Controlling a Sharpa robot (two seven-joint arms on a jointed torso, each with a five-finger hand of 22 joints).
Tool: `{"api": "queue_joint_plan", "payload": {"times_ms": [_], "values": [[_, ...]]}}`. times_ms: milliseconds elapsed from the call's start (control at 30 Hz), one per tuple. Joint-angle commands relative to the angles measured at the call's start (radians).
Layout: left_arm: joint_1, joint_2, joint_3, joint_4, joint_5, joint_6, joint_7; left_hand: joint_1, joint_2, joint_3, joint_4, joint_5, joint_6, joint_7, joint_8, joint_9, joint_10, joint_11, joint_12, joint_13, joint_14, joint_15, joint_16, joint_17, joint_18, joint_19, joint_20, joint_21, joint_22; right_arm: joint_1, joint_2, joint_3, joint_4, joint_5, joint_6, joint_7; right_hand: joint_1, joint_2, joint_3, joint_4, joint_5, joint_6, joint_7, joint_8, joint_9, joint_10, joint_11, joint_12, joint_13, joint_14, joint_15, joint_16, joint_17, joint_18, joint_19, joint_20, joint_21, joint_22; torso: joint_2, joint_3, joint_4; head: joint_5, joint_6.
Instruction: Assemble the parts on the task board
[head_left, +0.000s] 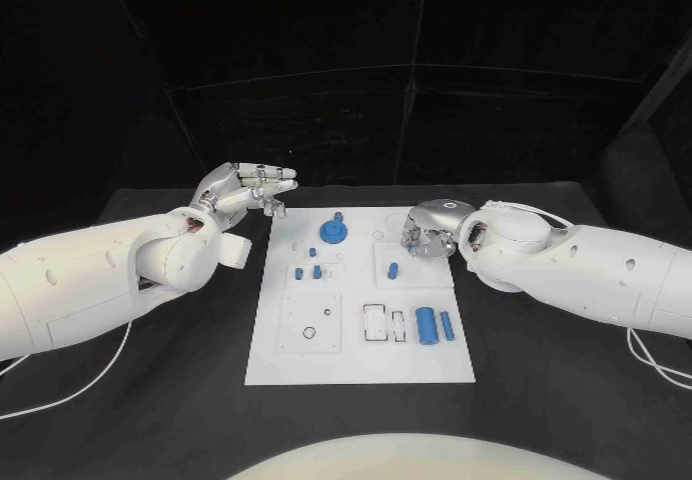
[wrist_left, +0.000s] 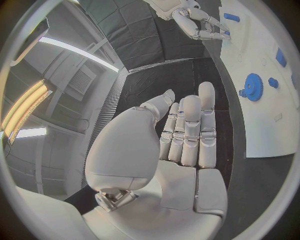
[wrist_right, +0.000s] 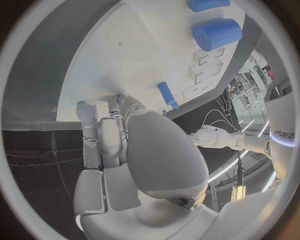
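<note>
Head view: left hand open, empty, beside task board.

Both arms are clad in smooth, rounded white shells dotted with small dark holes. The left hand and right hand are silver on the back, with jointed white fingers and pale tips. A thin white cable trails beside each arm.

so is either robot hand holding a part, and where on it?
Left robot hand: nothing, fingers apart above the table. Right robot hand: curled over the task board; cannot tell.
</note>
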Motion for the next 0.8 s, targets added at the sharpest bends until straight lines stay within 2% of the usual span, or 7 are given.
{"api": "queue_joint_plan", "payload": {"times_ms": [33, 200, 400, 533, 667, 800], "values": [[0.001, -0.002, 0.001, 0.001, 0.005, 0.012, 0.000, 0.006, 0.005, -0.001, -0.004, 0.003, -0.001, 0.008, 0.002, -0.001, -0.006, 0.000, 0.005, 0.001, -0.002, 0.001, 0.002, 0.007, 0.013, -0.004, -0.001, -0.004, -0.001, -0.007, 0.003, -0.004, 0.001, -0.032, 0.018, -0.035, -0.017, -0.005, 0.035, -0.009, -0.006, 0.014, -0.002, -0.006, 0.001, 0.013, 0.001, -0.005, -0.001, 0.021, -0.004, 0.008, 0.007, -0.016, 0.012, 0.001, 0.011, 0.014, -0.001, -0.0003, 0.0009, 0.003, 0.000], [0.001, -0.004, 0.001, 0.001, 0.005, 0.020, -0.005, 0.008, 0.004, -0.003, -0.007, 0.003, -0.006, 0.009, 0.000, -0.003, -0.011, 0.002, 0.005, 0.000, -0.007, 0.002, -0.004, -0.005, 0.013, -0.004, -0.001, -0.006, -0.003, -0.008, 0.000, -0.004, 0.007, -0.036, 0.005, -0.042, -0.045, -0.012, 0.091, -0.026, -0.015, 0.027, -0.005, -0.010, 0.002, 0.027, -0.002, -0.007, 0.000, 0.023, -0.006, 0.015, 0.015, -0.020, 0.024, 0.000, 0.026, 0.038, -0.002, 0.0005, 0.0004, 0.006, -0.001], [0.001, -0.006, 0.001, 0.001, 0.005, 0.045, -0.010, 0.005, 0.003, -0.010, -0.006, 0.003, -0.020, 0.017, -0.006, -0.006, -0.031, 0.010, 0.002, -0.002, -0.028, 0.009, -0.020, -0.028, 0.011, -0.012, 0.003, -0.017, -0.009, -0.008, -0.015, -0.004, 0.022, -0.001, -0.026, -0.058, -0.083, -0.021, 0.155, -0.049, -0.031, 0.037, -0.007, -0.015, 0.002, 0.036, -0.004, -0.011, 0.000, 0.024, -0.007, 0.018, 0.017, -0.021, 0.028, -0.002, 0.036, 0.050, -0.001, -0.0007, 0.0017, 0.006, 0.002], [0.001, -0.006, 0.001, 0.002, 0.005, 0.057, -0.011, 0.005, 0.003, -0.011, -0.007, 0.003, -0.021, 0.017, -0.006, -0.007, -0.033, 0.010, 0.003, -0.002, -0.029, 0.009, -0.021, -0.029, 0.011, -0.012, 0.003, -0.017, -0.010, -0.008, -0.023, -0.004, 0.032, 0.023, -0.052, -0.068, -0.108, -0.029, 0.196, -0.069, -0.032, 0.042, -0.008, -0.018, 0.002, 0.039, -0.003, -0.014, 0.000, 0.024, -0.008, 0.020, 0.018, -0.023, 0.031, -0.001, 0.043, 0.058, -0.002, -0.0002, -0.0004, 0.008, 0.004], [0.001, -0.007, 0.001, 0.002, 0.005, 0.069, -0.011, 0.005, 0.003, -0.015, -0.008, 0.004, -0.030, 0.023, -0.009, -0.008, -0.043, 0.015, 0.003, -0.003, -0.032, 0.012, -0.022, -0.031, 0.011, -0.014, 0.006, -0.022, -0.013, -0.007, -0.033, -0.004, 0.045, 0.042, -0.076, -0.074, -0.125, -0.035, 0.218, -0.081, -0.030, 0.043, -0.007, -0.020, 0.002, 0.041, -0.003, -0.015, 0.000, 0.024, -0.008, 0.021, 0.019, -0.024, 0.033, -0.002, 0.047, 0.063, -0.001, 0.0006, 0.0006, 0.007, 0.005], [0.001, -0.007, 0.001, 0.002, 0.005, 0.072, -0.011, 0.005, 0.003, -0.016, -0.008, 0.004, -0.033, 0.024, -0.010, -0.008, -0.047, 0.016, 0.004, -0.003, -0.033, 0.013, -0.022, -0.032, 0.011, -0.015, 0.007, -0.023, -0.014, -0.007, -0.042, -0.003, 0.058, 0.049, -0.090, -0.080, -0.133, -0.038, 0.226, -0.086, -0.031, 0.044, -0.007, -0.020, 0.002, 0.042, -0.003, -0.015, 0.000, 0.024, -0.007, 0.021, 0.018, -0.024, 0.036, -0.001, 0.050, 0.068, -0.001, -0.0001, 0.0001, 0.007, 0.006]]}}
